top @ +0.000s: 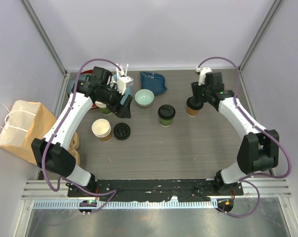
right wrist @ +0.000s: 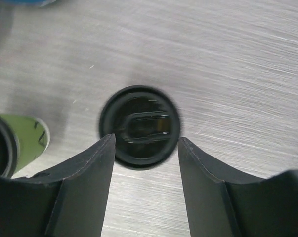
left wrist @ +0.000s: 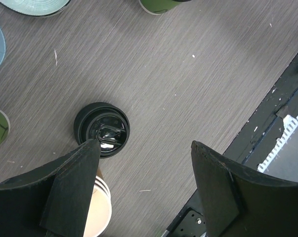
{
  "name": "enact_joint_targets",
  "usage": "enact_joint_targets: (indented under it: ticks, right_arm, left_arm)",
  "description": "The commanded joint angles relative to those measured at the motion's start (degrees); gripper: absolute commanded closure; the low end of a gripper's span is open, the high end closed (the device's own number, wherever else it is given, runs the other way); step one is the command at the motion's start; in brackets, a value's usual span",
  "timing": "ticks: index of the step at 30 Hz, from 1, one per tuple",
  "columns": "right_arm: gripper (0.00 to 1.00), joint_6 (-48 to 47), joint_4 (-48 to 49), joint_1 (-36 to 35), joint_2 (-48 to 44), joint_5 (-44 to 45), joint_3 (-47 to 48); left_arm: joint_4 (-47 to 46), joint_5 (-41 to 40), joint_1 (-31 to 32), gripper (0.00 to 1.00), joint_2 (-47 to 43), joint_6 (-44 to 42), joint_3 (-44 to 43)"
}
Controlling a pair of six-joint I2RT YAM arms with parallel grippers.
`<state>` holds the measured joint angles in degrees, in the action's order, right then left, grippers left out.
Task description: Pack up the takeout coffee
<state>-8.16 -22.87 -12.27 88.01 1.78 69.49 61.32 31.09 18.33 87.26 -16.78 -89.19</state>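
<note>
Right gripper [top: 194,100], top view: poised directly over the brown-walled cup [top: 191,110] at the far right of the table [top: 188,148]; finger spread not readable from this angle. Green-walled cup [top: 166,114], black lid on, upright mid-table, apart from both arms. Left gripper [top: 125,107] hangs at far left, near a mint bowl [top: 144,98]. Lidless cup stack [top: 102,129] and loose black lids [top: 122,131] sit just beside each other, nearer the bases. Paper bag [top: 20,129] stands beyond the table's left edge. Left wrist view: fingers spread wide, mostly bare tabletop between them; loose black lids lie by the left fingertip, cup stack partly hidden under that finger. Right wrist view: fingers [right wrist: 84,182] parted, holding nothing, tips flanking the brown-walled cup's round black lid, which lies below them and is slightly blurred; contact cannot be told. Green-walled cup shows at the left edge, apart from the fingers
</note>
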Motion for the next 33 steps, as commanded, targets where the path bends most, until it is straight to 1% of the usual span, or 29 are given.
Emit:
enact_joint_targets:
  ticks: [1,3,7,11,14,15,22,26,29,33]
  right_arm:
    - [0.41,7.99,6.26,8.39,-4.07,-7.12,-0.24]
    - [0.41,7.55,5.74,10.51,-1.71,-11.96,0.55]
    - [0.42,5.71,3.54,10.87,2.25,-16.63,1.43]
    - [0.45,5.18,3.89,10.95,3.92,-16.2,1.17]
    - [0.49,4.56,4.15,10.95,5.5,-16.02,1.43]
    - [0.51,4.39,4.24,10.95,5.86,-16.37,1.43]
    - [0.58,3.68,6.7,10.78,6.83,-18.65,-0.41]
    - [0.66,3.59,6.97,10.78,6.92,-18.66,-1.11]
    - [0.66,3.42,6.88,10.52,7.18,-19.01,-1.64]
    - [0.67,2.98,5.39,9.38,7.18,-19.36,-1.91]
  left_arm:
    - [-2.42,0.12,2.49,0.22,0.1,2.53,-2.75]
    - [-2.7,-0.15,3.29,0.22,0.27,2.8,-2.92]
    - [-2.43,-1.29,5.31,0.22,1.07,3.07,-3.54]
    - [-1.82,-1.82,6.28,0.22,1.68,3.07,-4.15]
    - [-1.99,-2.0,6.81,0.22,1.68,3.07,-4.24]
    - [-1.99,-2.17,7.07,0.22,1.77,2.98,-4.24]
    - [-1.91,-2.88,8.21,0.22,2.38,2.98,-4.59]
    - [-1.99,-3.23,9.53,0.22,3.35,3.06,-5.64]
    - [-2.34,-3.23,10.67,0.22,4.4,3.15,-6.26]
    - [-2.35,-2.36,12.43,0.22,6.51,3.41,-9.24]
